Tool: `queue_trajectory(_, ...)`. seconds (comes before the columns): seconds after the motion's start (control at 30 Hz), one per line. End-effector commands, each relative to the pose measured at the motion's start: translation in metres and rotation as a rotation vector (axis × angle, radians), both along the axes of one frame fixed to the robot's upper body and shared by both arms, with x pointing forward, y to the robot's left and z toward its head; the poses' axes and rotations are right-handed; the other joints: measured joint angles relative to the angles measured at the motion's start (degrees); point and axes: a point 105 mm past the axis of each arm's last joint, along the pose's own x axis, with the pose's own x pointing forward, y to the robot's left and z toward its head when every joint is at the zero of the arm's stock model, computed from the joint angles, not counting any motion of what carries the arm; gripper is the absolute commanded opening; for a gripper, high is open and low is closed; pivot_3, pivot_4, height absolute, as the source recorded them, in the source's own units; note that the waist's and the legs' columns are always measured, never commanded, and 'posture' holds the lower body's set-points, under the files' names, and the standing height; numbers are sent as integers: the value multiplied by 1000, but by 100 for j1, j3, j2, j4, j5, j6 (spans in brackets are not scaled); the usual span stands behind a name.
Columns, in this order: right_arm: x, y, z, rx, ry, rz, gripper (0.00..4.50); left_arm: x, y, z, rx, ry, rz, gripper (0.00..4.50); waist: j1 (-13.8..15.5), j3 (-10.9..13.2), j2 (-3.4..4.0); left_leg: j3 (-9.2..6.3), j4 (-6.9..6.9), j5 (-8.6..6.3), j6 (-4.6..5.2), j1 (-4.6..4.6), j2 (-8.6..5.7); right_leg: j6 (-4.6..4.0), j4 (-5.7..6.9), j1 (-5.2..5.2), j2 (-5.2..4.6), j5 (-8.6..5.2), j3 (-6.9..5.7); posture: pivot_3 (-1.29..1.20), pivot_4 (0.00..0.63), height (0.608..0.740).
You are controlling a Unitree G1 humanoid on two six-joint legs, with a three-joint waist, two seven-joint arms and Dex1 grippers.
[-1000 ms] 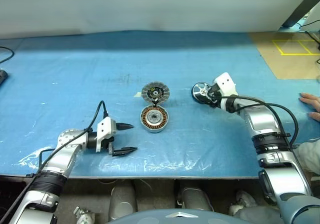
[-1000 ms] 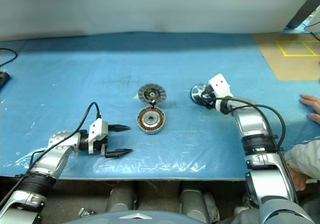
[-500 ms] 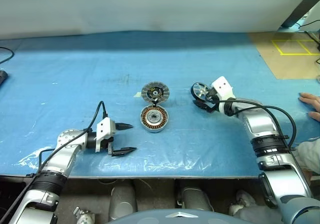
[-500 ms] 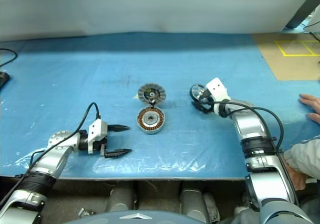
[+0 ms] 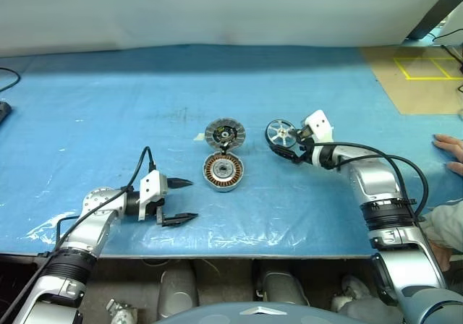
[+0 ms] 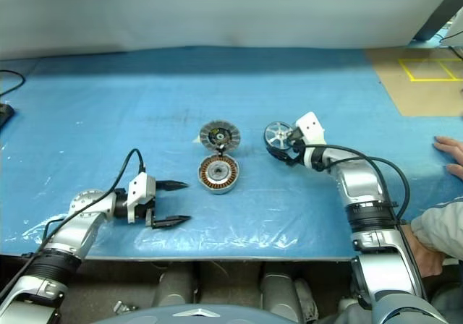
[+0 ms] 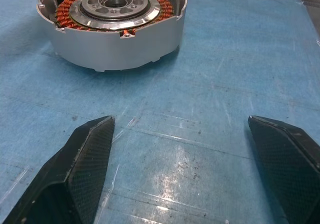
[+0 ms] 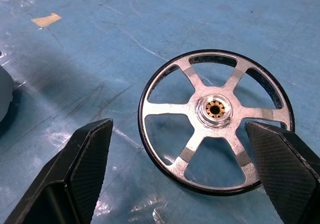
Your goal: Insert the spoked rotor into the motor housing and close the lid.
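- As the left eye view shows it, the spoked rotor [image 5: 280, 133] is tilted up from the blue counter [image 5: 108, 114], just beyond the tips of the right jaws [image 5: 292, 146], which stand wide apart and hold nothing.
- The motor housing [image 5: 223, 172] sits between the two sets of jaws, copper windings facing up, with the lid [image 5: 225, 133] swung open on its far edge, ribbed side up.
- The left jaws [image 5: 184, 200] stand fully apart and empty, tips aimed toward the housing, with bare counter between.
- A person's hand [image 5: 450, 152] rests on the counter edge well beyond the right arm.
- The right eye view gives the same layout: rotor just beside the right jaws, housing and open lid apart from both sets.
- In the left wrist view, the two black fingers [image 7: 82, 166] are spread wide over bare counter; the housing stands ahead of them, clear of both tips.
- In the right wrist view, the rotor is ahead of the spread fingers [image 8: 75, 176], its silver six-spoke face and dark rim tilted up toward the camera. One side of the rim passes close by one fingertip; whether they touch cannot be told. A scrap of tan tape [image 8: 45, 19] lies farther off on the counter.
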Motion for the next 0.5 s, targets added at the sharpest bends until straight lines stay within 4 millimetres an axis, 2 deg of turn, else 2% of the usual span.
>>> queue_trajectory(0.03, 2, 0, 10, 20, -33, -5, 4482, -3, 4, -6, 38, 26, 3, 4500, -1, 0, 0, 0, 0, 0, 0, 0, 0, 0, 0, 0, 0, 0, 0, 0, 150, 740)
queue_trajectory(0.2, 4, 0, 4, 20, -12, -27, 4482, -3, 5, -7, 44, 24, 4, 4500, -4, 0, 0, 0, 0, 0, 0, 0, 0, 0, 0, 0, 0, 0, 0, 0, 150, 740)
queue_trajectory(0.5, 5, 7, 14, 144, 0, -17, 4482, -6, 3, -9, 57, 30, -2, 4500, -1, 0, 0, 1, -2, 0, 0, 0, 0, 0, -2, 0, 0, 0, 0, 0, 150, 740)
